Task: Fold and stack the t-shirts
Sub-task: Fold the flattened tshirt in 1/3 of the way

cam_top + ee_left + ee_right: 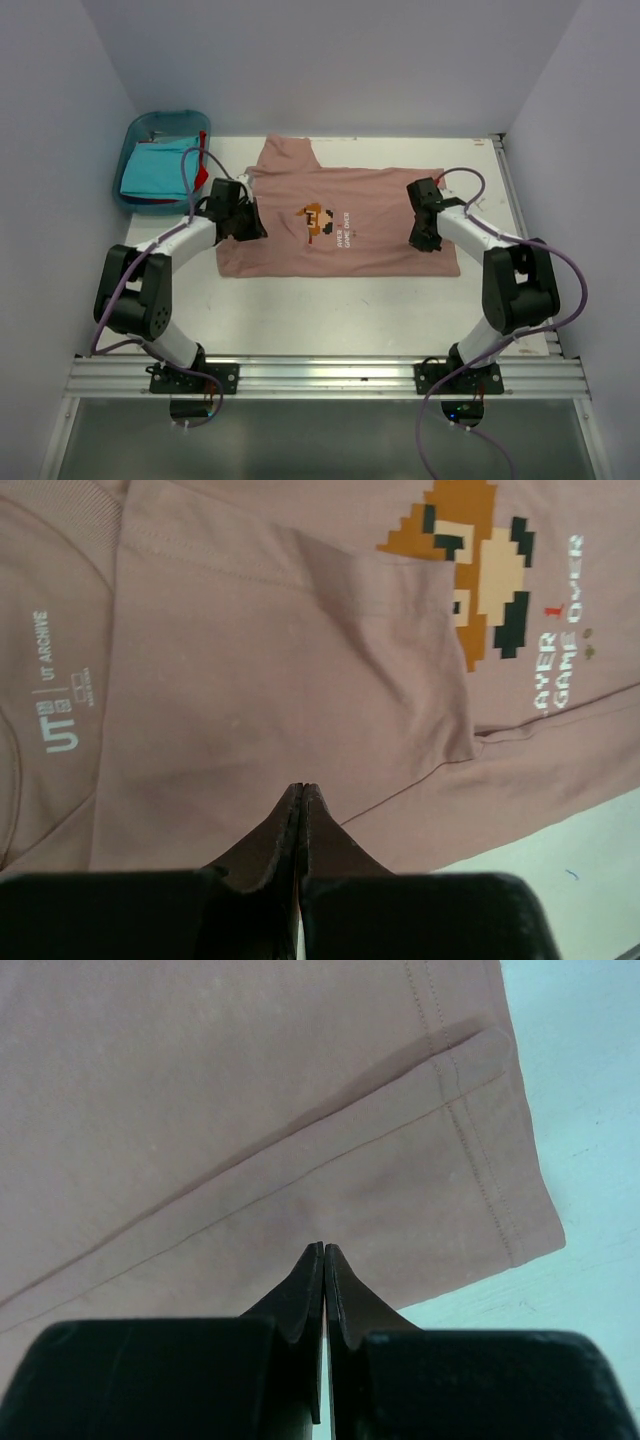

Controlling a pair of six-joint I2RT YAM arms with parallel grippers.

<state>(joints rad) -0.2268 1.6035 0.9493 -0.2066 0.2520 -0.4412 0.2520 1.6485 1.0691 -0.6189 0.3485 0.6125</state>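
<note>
- While spread flat in the middle of the table (330, 310), print up, the pink tee (290, 190) lies sideways, collar toward the left arm and hem toward the right.
- Left gripper (301, 790): fingers pressed together, tips over a sleeve folded onto the body; whether cloth is pinched cannot be told.
- Right gripper (323, 1250): likewise closed, tips over the hem corner.
- Turquoise tee (150, 170): in the bin (135, 135) at the far-left corner, red cloth (203, 138) at its rim, apart from the pink tee.

Pink t-shirt (380, 250) — brown-and-black pixel print (317, 220).
</note>
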